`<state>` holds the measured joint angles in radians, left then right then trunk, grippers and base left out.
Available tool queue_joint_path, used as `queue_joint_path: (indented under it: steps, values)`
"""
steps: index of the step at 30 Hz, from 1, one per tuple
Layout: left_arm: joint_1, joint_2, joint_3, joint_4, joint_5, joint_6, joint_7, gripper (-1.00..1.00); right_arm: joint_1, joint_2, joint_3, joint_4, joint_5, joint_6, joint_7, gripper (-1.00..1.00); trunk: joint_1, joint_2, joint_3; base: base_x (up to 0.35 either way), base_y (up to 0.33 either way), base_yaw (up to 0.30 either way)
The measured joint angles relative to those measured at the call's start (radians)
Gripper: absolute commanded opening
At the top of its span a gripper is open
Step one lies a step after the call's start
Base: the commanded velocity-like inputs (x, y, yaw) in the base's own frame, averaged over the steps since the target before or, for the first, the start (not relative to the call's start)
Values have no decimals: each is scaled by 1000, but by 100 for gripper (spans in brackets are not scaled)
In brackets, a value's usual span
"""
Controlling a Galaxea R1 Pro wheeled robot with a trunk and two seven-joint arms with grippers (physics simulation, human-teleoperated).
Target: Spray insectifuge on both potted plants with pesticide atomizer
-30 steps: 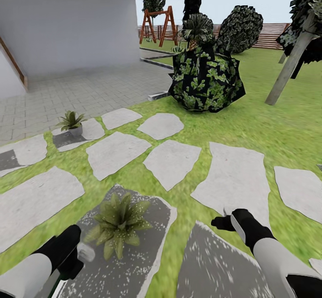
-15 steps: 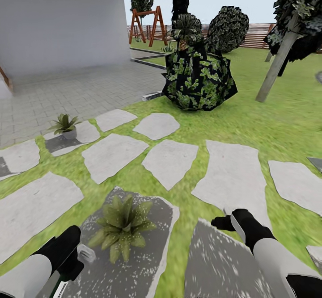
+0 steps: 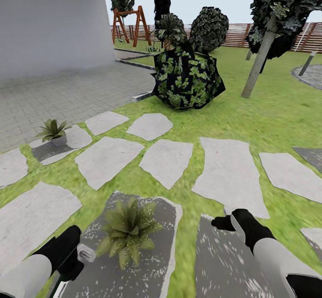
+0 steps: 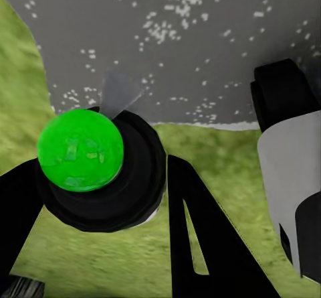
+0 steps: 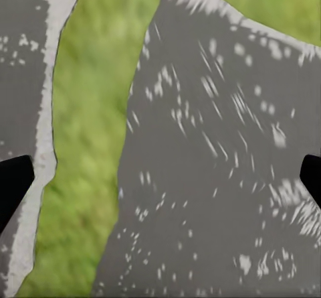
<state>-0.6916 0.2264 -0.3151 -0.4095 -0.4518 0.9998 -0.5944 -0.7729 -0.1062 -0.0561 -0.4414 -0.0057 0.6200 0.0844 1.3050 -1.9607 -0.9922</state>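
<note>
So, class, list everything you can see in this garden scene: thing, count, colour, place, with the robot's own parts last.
Potted plants: two, green in grey pots; near plant on a dark slab, far plant at left.
Pesticide atomizer: one, pale nozzle, in the left gripper.
Stone slabs: many, pale, across the lawn.
Leafy bush: one, dark green, centre.
Swing frame: one, red-brown, far back.
Fence: brown, far back.
Left gripper: black, lower left.
Right gripper: black, lower right, jaws wide apart.

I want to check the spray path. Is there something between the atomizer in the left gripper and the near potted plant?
Nothing visible stands between them. The left gripper holds the pesticide atomizer right beside the near potted plant, with only bare stone slab there.
</note>
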Motion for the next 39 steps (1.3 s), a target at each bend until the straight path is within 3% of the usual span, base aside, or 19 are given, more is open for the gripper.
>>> queue_joint_path:
  steps: [14,28,39]
  values:
    - [0,0,0,-1,0,0,0,-100,0,0,-2,0,0,0,0,100,0,0,0,-103,284,-241]
    - [0,0,0,-5,1,0,0,-100,0,0,-2,0,0,0,0,100,0,0,0,52,93,-267]
    - [0,0,0,-5,1,-1,0,-100,0,0,-4,-1,0,1,0,100,0,0,0,65,128,-146]
